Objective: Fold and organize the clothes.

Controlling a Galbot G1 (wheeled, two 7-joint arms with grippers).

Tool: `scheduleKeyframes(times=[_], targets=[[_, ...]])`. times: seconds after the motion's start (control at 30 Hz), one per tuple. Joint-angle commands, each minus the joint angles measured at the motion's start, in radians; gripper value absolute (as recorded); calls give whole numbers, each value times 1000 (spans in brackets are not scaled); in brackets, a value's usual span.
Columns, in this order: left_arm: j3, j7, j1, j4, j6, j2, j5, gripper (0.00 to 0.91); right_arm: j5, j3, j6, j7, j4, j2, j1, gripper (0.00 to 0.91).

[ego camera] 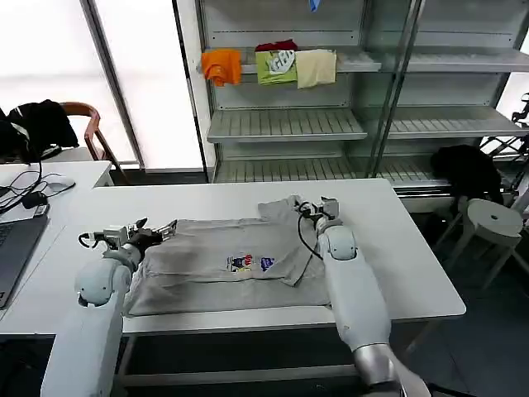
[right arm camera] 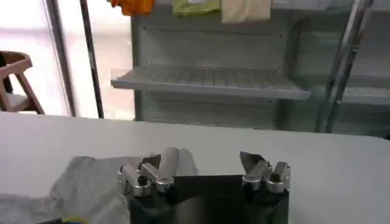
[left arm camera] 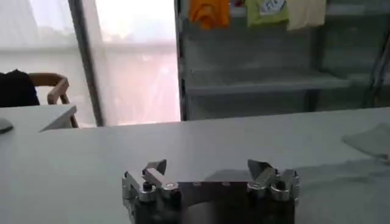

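A light grey shirt [ego camera: 223,260] lies spread flat on the white table [ego camera: 413,265], its small multicoloured chest print [ego camera: 250,263] facing up. My left gripper [ego camera: 155,228] hovers low at the shirt's left edge, open with nothing between its fingers [left arm camera: 155,171]. One corner of the shirt [left arm camera: 372,140] shows in the left wrist view, off to the side of the left gripper [left arm camera: 208,173]. My right gripper [ego camera: 316,203] sits at the shirt's far right corner and stands open and empty. In the right wrist view, grey cloth [right arm camera: 85,182] lies beside one side of the right gripper [right arm camera: 204,164].
Metal shelving [ego camera: 285,124] stands behind the table, with orange [ego camera: 221,64], lime-green [ego camera: 276,66] and cream [ego camera: 316,68] garments hanging on it. A laptop [ego camera: 12,248] and cables lie on the left desk. Black clothing drapes a chair [ego camera: 37,124]. A stool [ego camera: 492,223] stands at the right.
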Motion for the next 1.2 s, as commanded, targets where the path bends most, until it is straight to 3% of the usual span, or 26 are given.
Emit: scheduleKeyframes(times=[0.03, 0.13, 0.17, 0.23, 0.27, 0.3, 0.33, 0.37, 0.43, 0.83, 0.87, 0.93, 1.2], targets=[[17, 12, -62, 131, 2, -3, 55, 907, -10, -6, 41, -6, -131, 49, 61, 867], [16, 12, -68, 150, 1, -5, 60, 897, -11, -14, 41, -8, -133, 49, 58, 756], [16, 14, -70, 161, 1, -7, 61, 826, -13, -18, 41, -10, -132, 49, 56, 645], [17, 15, -73, 172, 1, -9, 67, 736, -20, -21, 40, -14, -131, 49, 53, 534], [18, 15, -76, 183, 1, -12, 73, 544, -25, -22, 39, -18, -130, 49, 51, 383], [19, 17, -76, 187, 1, -13, 77, 363, -29, -25, 39, -21, -129, 49, 47, 81], [19, 18, -77, 191, 0, -15, 80, 262, -31, -26, 38, -23, -127, 49, 44, 0], [20, 21, -77, 193, -1, -18, 81, 91, -33, -27, 38, -27, -122, 49, 38, 0], [21, 26, -75, 191, -1, -19, 82, 10, -33, -26, 40, -30, -115, 49, 34, 0], [24, 41, -68, 173, 1, -28, 82, 0, -18, -21, 23, -61, 8, 49, -31, 0], [22, 37, -67, 167, -3, -26, 80, 0, 27, -71, 23, -48, 20, 49, -38, 0], [17, 33, -64, 157, -30, -25, 73, 0, 32, -67, 26, -48, 45, 49, -50, 0], [7, 19, -18, -2, -34, 6, -46, 0, 50, -95, -29, -46, 264, 49, -120, 0]])
